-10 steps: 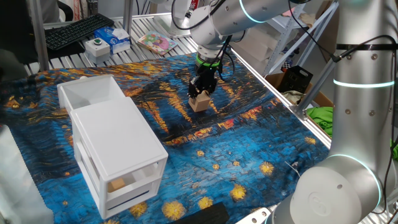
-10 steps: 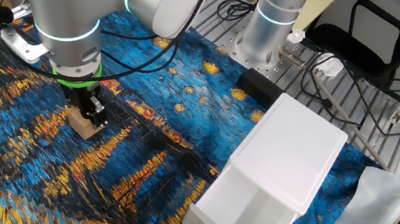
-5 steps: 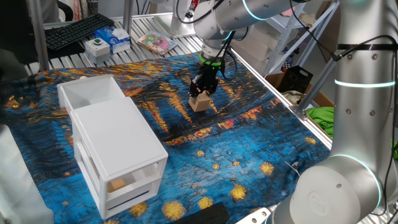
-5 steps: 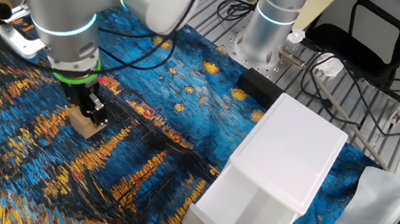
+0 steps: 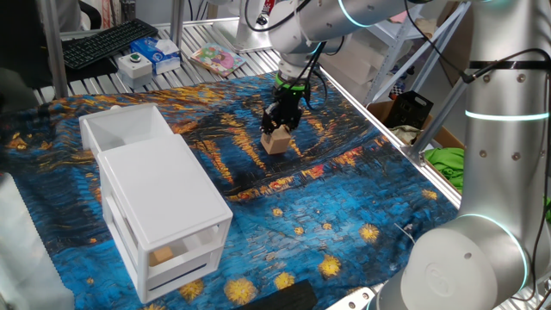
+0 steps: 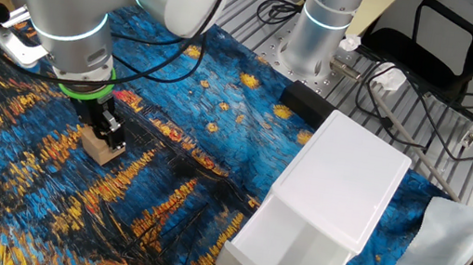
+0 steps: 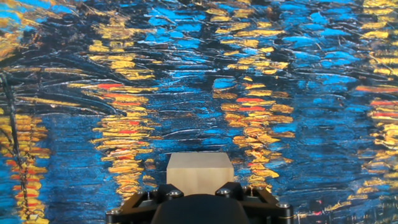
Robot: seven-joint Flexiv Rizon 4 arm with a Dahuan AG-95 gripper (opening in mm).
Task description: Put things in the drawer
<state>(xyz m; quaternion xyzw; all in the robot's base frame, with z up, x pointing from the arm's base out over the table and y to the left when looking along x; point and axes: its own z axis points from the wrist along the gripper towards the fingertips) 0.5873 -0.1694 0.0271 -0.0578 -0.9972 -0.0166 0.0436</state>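
A light-tan wooden cube block [image 5: 275, 143] rests on the blue and yellow painted cloth, right of the white cabinet [image 5: 168, 207]. My gripper [image 5: 281, 127] stands straight down over it, fingers closed on its top sides. The other fixed view shows the block [image 6: 102, 148] under the gripper [image 6: 108, 133]. In the hand view the block [image 7: 199, 173] sits right at the gripper body at the bottom edge. The top drawer [image 5: 103, 136] is pulled out and looks empty; it also shows in the other fixed view [image 6: 248, 256]. Another tan block [image 5: 161, 254] shows through the cabinet's open back.
A keyboard [image 5: 108, 41], a blue and white box [image 5: 155, 52] and a booklet [image 5: 215, 58] lie on the metal rack behind the cloth. My arm's own base [image 6: 323, 23] and a black box [image 6: 312, 101] stand by the cabinet. White cloth [image 6: 451, 240] hangs beside it.
The arm's upper joints have shifted a little. The gripper and the block stay in nearly the same place on the cloth.
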